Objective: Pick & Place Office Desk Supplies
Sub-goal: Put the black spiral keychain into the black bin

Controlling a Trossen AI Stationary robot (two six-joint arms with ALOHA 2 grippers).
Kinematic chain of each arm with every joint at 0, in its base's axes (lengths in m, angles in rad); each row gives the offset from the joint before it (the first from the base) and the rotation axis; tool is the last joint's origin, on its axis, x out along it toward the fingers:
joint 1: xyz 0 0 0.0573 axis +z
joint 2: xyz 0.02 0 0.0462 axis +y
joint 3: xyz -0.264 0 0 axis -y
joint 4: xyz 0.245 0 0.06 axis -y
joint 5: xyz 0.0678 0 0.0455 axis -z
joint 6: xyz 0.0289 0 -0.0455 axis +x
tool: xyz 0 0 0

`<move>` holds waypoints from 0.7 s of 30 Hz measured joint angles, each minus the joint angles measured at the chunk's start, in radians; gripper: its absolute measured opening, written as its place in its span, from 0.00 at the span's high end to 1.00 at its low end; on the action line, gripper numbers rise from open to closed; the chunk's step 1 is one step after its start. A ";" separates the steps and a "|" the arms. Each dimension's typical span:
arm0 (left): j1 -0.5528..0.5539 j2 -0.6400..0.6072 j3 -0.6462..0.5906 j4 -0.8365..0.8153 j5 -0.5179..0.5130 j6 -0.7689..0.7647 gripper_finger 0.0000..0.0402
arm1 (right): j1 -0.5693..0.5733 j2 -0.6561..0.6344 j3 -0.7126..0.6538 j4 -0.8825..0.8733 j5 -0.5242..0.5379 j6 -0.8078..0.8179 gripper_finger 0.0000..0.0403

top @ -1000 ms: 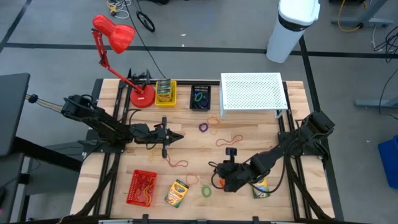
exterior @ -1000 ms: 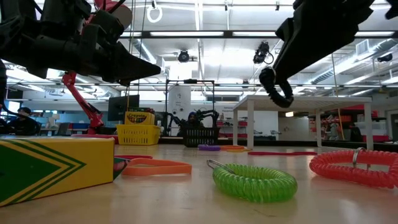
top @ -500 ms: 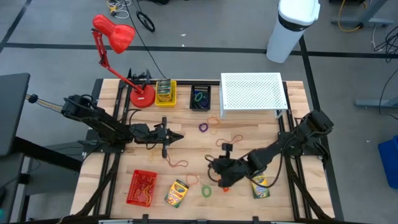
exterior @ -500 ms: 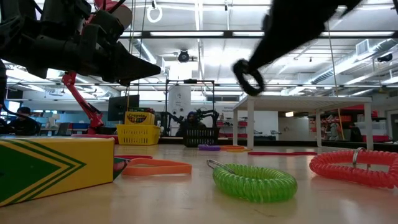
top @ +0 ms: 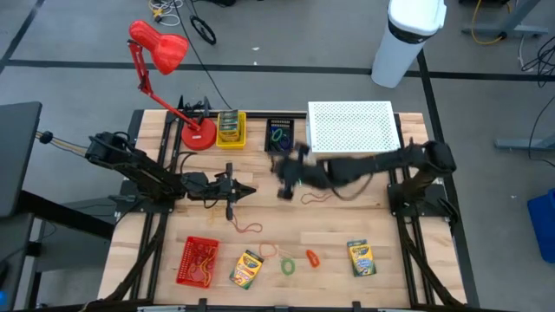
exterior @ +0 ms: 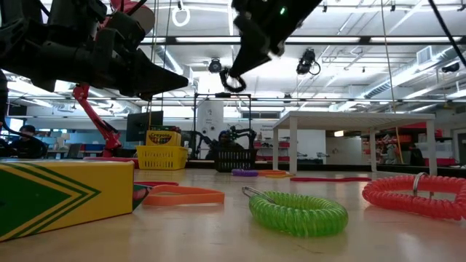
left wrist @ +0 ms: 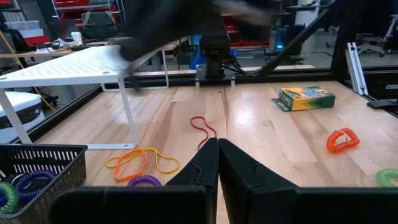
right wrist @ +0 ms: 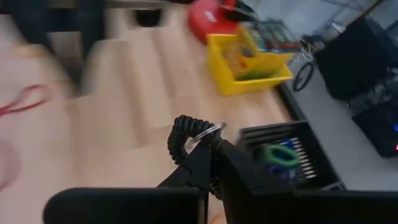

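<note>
Pale, planked wooden desk (top: 347,227) with black frame rails.

Right gripper (right wrist: 210,163): matte black fingers closed on a black coiled-cord loop (right wrist: 181,138) with a small metal ring, held in the air above the desk's middle, near a black wire-mesh basket (top: 278,136). In the low view the loop (exterior: 233,80) hangs well above the desk surface.

Left gripper (left wrist: 217,163): smooth dark fingers pressed together, holding nothing, hovering over the left-centre of the desk.

Black wire-mesh basket: at the far edge, holding green and purple coiled loops.

Yellow plastic slatted bin (top: 231,130): just beside the basket, holding a crayon box.

Red slatted plastic tray (top: 198,261): near edge, left, holding thin red-orange rubber bands.

Yellow-and-green cardboard crayon boxes: one (top: 246,269) beside the red tray, one (top: 361,257) at the near right, both lying flat.

Green coiled plastic loop (top: 287,265) and orange coiled plastic loop (top: 310,257): on the desk between the two boxes, close together but apart.

Purple coiled loop (top: 284,177): on the desk in front of the basket.

Loose thin rubber bands: red one (top: 245,228) near the left gripper, others by the riser's front.

White perforated sheet-metal riser (top: 351,127): far right, standing on thin legs.

Red desk lamp (top: 161,54): round base at the far left corner, glossy shade leaning out past the desk.
</note>
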 joint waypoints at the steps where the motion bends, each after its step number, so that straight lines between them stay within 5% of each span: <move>1: 0.000 0.000 0.000 0.000 0.000 0.000 0.96 | -0.036 0.001 0.000 0.016 -0.021 -0.015 0.94; 11: 0.000 0.000 -0.001 0.004 0.000 0.000 0.96 | -0.316 0.102 0.000 0.166 -0.111 -0.057 0.94; 21: 0.000 0.000 -0.001 0.004 -0.006 0.000 0.96 | -0.422 0.252 0.000 0.272 -0.164 -0.054 0.94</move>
